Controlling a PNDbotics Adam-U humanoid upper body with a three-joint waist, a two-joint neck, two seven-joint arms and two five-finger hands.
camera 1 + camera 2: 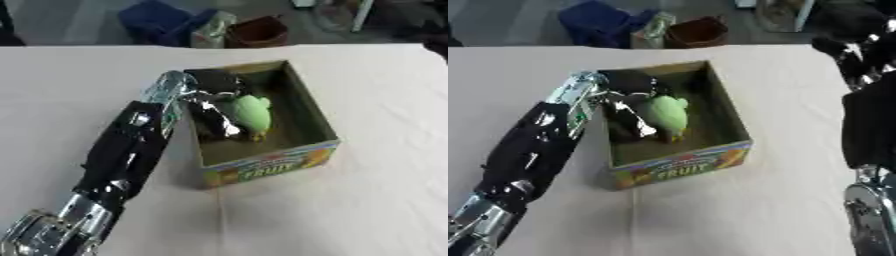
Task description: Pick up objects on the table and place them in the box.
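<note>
Left arm (122, 155) comes in from lower left, black with silver joints, slants up over the white table (350, 210) to the box. Right arm (872, 130) shows only in right eye view, along right edge, forearm upright; right hand (859, 50) near upper right corner, well apart from the box, fingers blurred, cannot tell if open or curled. Cardboard box (271, 165) sits mid-table, open top, printed front wall with "FRUIT" lettering facing the camera. Left hand (210, 107) is down inside the box on its left side, fingers curled around a pale green object (251, 114), rounded, blurry, can't tell exactly what it is. Object sits inside the box, near the middle, touching the hand. Past the table's far edge on the floor: blue container (157, 20), brown bin (258, 31).
</note>
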